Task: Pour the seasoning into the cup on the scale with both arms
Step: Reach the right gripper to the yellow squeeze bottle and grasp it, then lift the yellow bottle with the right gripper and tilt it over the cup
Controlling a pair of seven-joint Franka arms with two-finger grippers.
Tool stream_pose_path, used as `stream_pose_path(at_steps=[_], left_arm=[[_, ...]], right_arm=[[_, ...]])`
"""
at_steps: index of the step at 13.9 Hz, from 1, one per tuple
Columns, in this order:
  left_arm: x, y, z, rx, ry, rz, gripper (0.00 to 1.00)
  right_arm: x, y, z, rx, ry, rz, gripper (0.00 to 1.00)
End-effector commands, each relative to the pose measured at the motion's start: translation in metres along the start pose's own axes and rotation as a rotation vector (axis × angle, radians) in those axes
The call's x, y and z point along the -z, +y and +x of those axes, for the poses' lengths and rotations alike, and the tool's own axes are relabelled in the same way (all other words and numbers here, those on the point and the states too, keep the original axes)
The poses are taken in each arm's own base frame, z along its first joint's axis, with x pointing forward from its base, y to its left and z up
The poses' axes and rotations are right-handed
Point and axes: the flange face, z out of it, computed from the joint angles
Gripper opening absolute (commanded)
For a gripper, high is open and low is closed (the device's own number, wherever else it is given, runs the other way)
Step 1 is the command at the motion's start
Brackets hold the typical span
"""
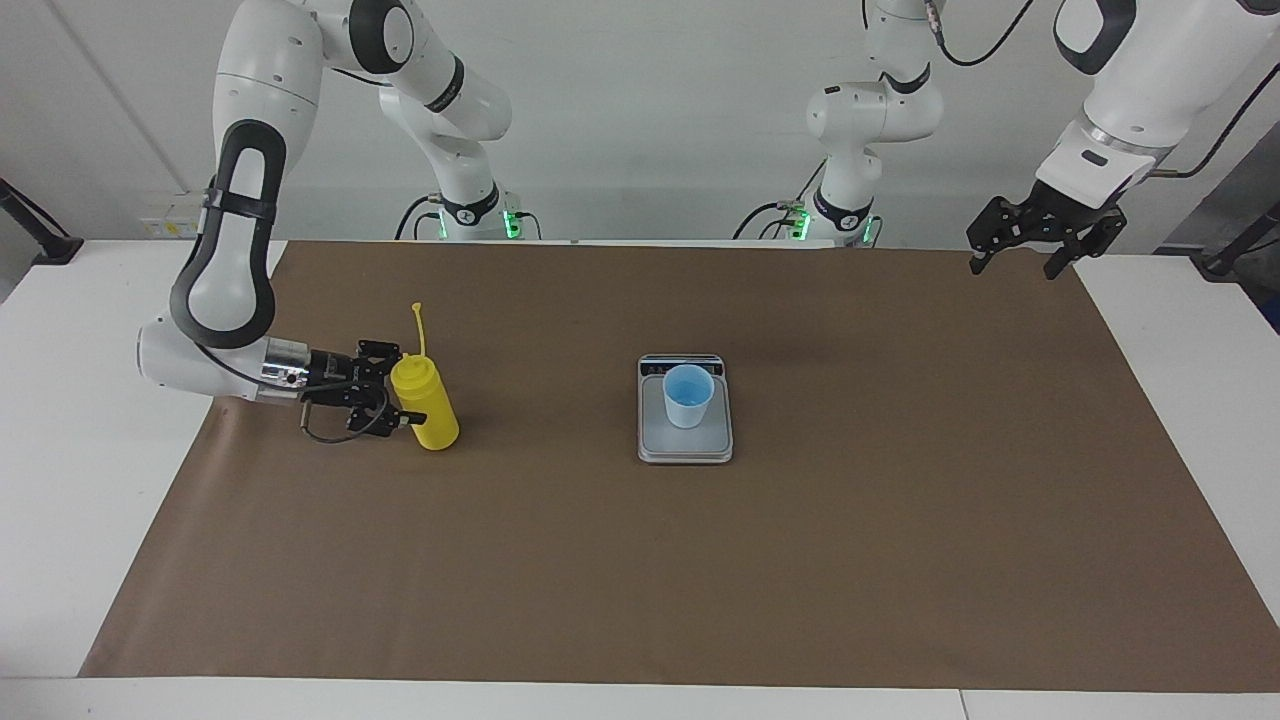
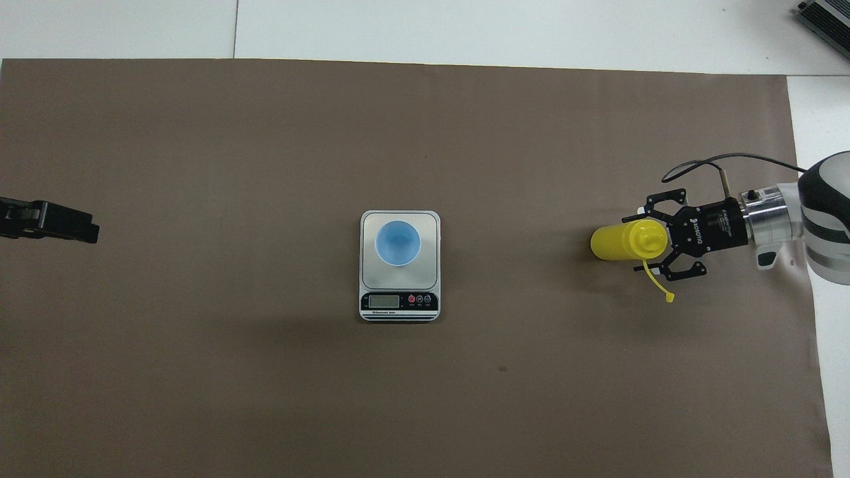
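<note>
The seasoning bottle [image 1: 424, 406] stands upright near the desk's right-arm edge, the right gripper [image 1: 398, 400] straddling it, jaws partly closed about it. The cup [image 1: 688, 396] sits on the mid-desk scale [image 1: 685, 447]. The left gripper [image 1: 1035, 236] waits, jaws wide, over the desk's left-arm edge.

We read one marking only: white lettering on the black body of the right gripper [image 2: 643, 241], seen from overhead sideways, seemingly "ROBOTIQ". The scale [image 2: 400, 266] bears a display and small print beneath it, and three buttons; we cannot make out any of it.
</note>
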Motion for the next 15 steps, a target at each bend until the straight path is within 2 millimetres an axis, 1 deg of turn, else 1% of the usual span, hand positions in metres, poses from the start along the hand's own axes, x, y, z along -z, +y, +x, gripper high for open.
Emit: stream_pose_path(at_steps=[1,2,3,6,8,9,10,11,12,15], left_arm=[[0.000,-0.001,-0.005,-0.010,-0.010,-0.015,1.00],[0.001,-0.001,-0.005,-0.010,-0.008,-0.015,1.00],[0.000,-0.002,-0.005,-0.009,-0.010,-0.015,1.00],[-0.001,-0.001,-0.004,-0.010,-0.011,-0.015,1.00],[0.000,-0.001,-0.005,-0.010,-0.010,-0.015,1.00],[0.001,-0.002,-0.005,-0.009,-0.008,-0.015,1.00],[0.000,-0.002,-0.005,-0.009,-0.010,-0.015,1.00],[0.001,-0.001,-0.005,-0.010,-0.008,-0.015,1.00],[0.000,-0.001,-0.005,-0.010,-0.010,-0.015,1.00],[0.000,-0.002,-0.005,-0.009,-0.010,-0.015,1.00]], right_arm=[[0.001,0.001,-0.013,0.030,-0.021,0.034,0.00],[0.002,-0.001,-0.014,0.028,-0.008,0.044,0.00],[0.002,-0.005,-0.022,0.038,0.000,0.047,0.00],[-0.010,-0.021,-0.060,0.000,0.063,0.065,0.00],[-0.032,-0.035,-0.101,-0.023,0.118,0.063,0.00],[-0.047,-0.043,-0.119,-0.048,0.146,0.071,0.00],[-0.066,-0.050,-0.138,-0.060,0.178,0.076,0.00],[-0.083,-0.055,-0.150,-0.068,0.223,0.072,0.00],[-0.092,-0.060,-0.162,-0.081,0.279,0.079,0.00],[-0.135,-0.074,-0.197,-0.131,0.394,0.118,0.00]])
